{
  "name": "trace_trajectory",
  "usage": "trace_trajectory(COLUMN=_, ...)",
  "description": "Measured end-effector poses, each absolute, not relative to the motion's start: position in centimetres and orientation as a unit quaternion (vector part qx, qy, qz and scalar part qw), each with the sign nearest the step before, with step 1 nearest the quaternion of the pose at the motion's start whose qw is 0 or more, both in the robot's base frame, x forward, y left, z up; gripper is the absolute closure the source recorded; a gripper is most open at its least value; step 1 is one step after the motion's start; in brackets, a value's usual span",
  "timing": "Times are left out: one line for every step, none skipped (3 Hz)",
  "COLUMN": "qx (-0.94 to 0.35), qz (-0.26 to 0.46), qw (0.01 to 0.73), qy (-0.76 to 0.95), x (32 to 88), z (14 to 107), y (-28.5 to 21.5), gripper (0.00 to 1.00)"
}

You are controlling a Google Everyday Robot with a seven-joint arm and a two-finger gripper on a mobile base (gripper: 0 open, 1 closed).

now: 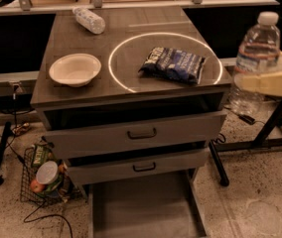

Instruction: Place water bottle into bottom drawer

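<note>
Gripper (pixel 261 83) at far right edge of view, off the cabinet's right side, above floor. Cream fingers (pixel 272 82) clamped across the lower body of the water bottle (pixel 256 48). Bottle upright, cap on top, held in air.

Bottom drawer (pixel 141 209) is down and to the gripper's left, pulled out, well apart from the bottle.

Left of gripper on cabinet top (pixel 131 90): blue snack bag (pixel 172 63) nearest, white bowl (pixel 75 68) further left, 2nd bottle (pixel 89 20) lying at back-left.

Wire basket (pixel 41 177) on floor, far left and lower.
</note>
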State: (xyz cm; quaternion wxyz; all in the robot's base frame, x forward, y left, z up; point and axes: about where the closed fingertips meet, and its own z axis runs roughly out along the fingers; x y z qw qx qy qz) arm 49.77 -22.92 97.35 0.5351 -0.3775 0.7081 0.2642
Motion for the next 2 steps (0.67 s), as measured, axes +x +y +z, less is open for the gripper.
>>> trace_trajectory(qx=-0.402, qz=0.280, qw=0.508, qy=0.709, x=45.9, z=89.2, y=-25.1, gripper=1.00)
trace_trajectory(qx=-0.406, qz=0.298, qw=0.494, qy=0.709, x=42.9, z=81.7, y=-27.1, gripper=1.00)
